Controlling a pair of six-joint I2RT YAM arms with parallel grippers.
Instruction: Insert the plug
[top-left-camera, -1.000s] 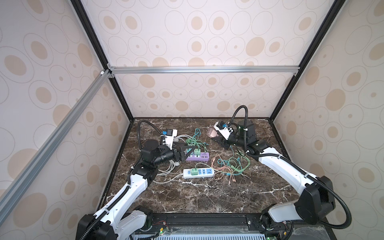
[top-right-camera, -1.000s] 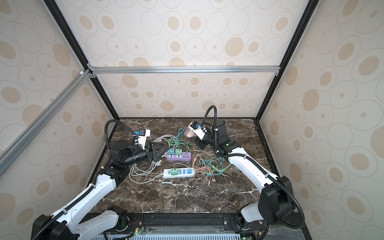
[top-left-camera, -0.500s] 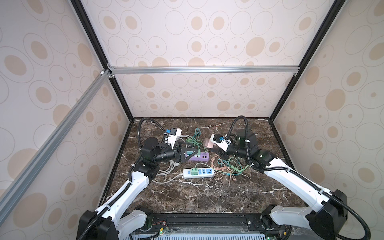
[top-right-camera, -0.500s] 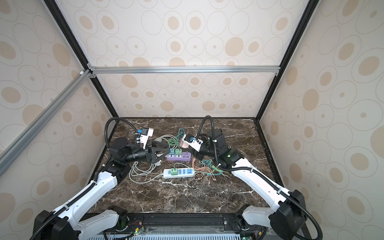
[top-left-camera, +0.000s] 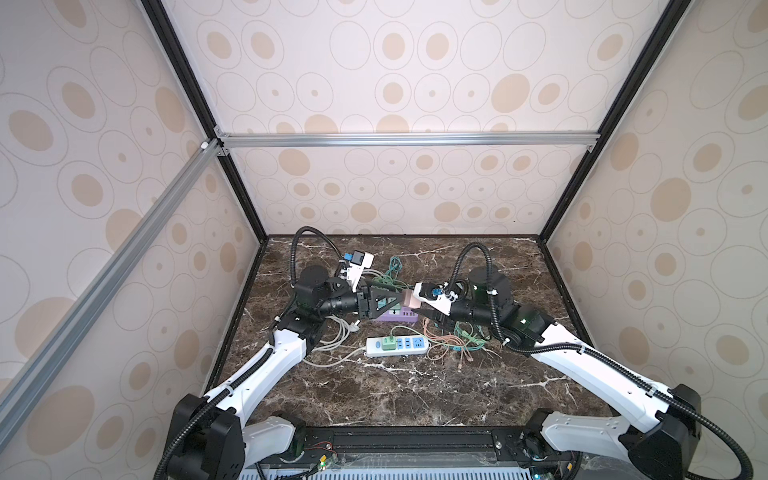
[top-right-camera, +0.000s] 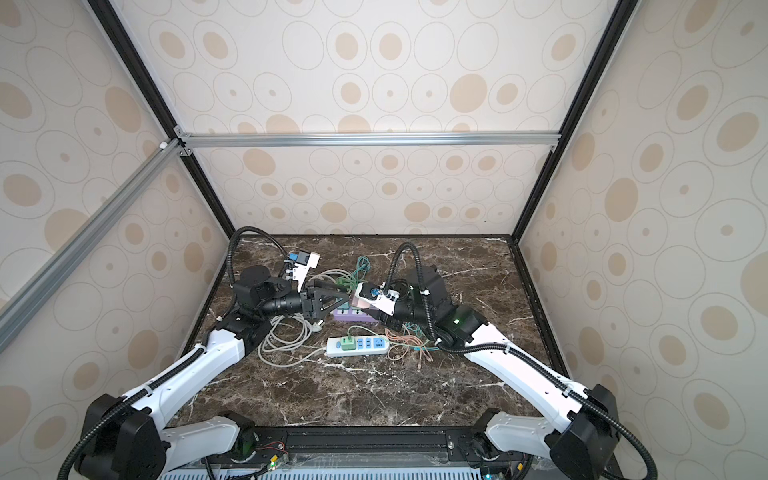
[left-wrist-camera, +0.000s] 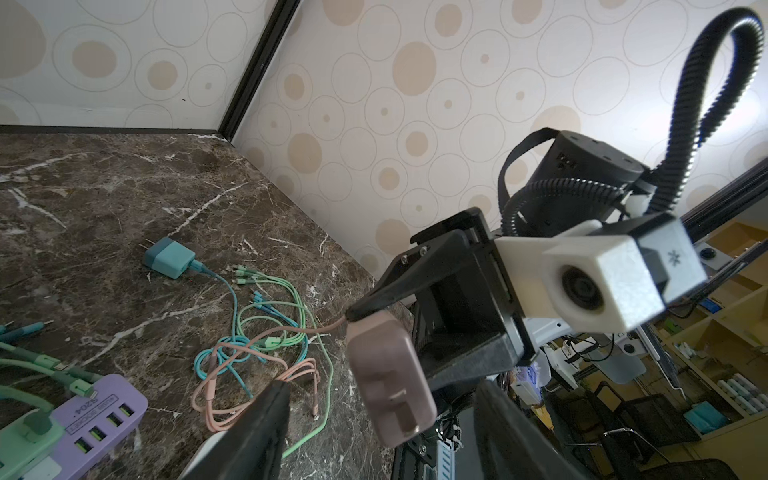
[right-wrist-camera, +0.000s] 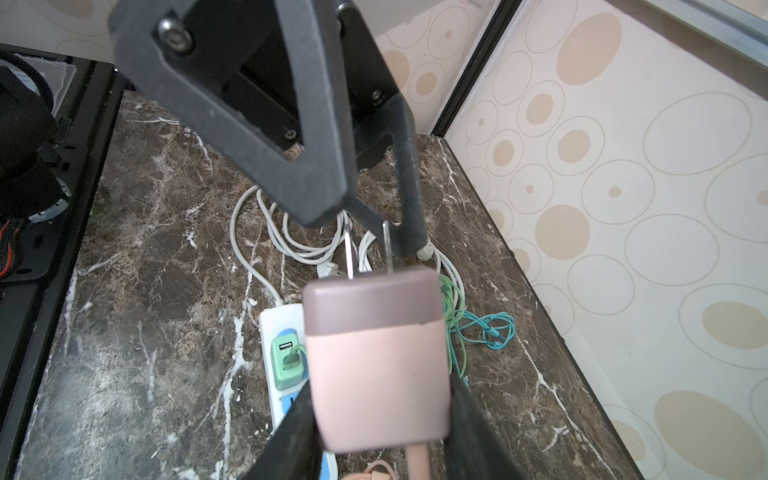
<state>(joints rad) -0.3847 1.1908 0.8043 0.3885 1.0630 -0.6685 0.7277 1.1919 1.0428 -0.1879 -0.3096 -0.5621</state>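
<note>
My right gripper (top-left-camera: 417, 305) (right-wrist-camera: 380, 411) is shut on the pink plug (top-left-camera: 408, 299) (top-right-camera: 357, 302) (right-wrist-camera: 376, 357) and holds it in the air above the purple socket hub (top-left-camera: 395, 316). The plug's two prongs point at my left gripper (top-left-camera: 400, 300) (left-wrist-camera: 380, 386). That gripper is open. Its fingers (left-wrist-camera: 266, 415) stand on either side of the plug's pronged end (left-wrist-camera: 388, 374) with a gap on both sides. A pink cable trails from the plug. The white power strip (top-left-camera: 397, 345) (right-wrist-camera: 282, 324) lies on the table below, with a green adapter (top-left-camera: 389, 343) in it.
Loose pink, green and teal cables (top-left-camera: 453, 340) lie tangled right of the strip. A teal charger (left-wrist-camera: 170, 259) lies toward the back. A white cord (top-left-camera: 336, 332) coils under my left arm. The enclosure walls stand close on three sides of the marble table (top-left-camera: 415, 395).
My right arm has carried the pink plug left, from the back of the table to between my left gripper's fingers. The left jaws have narrowed around it.
</note>
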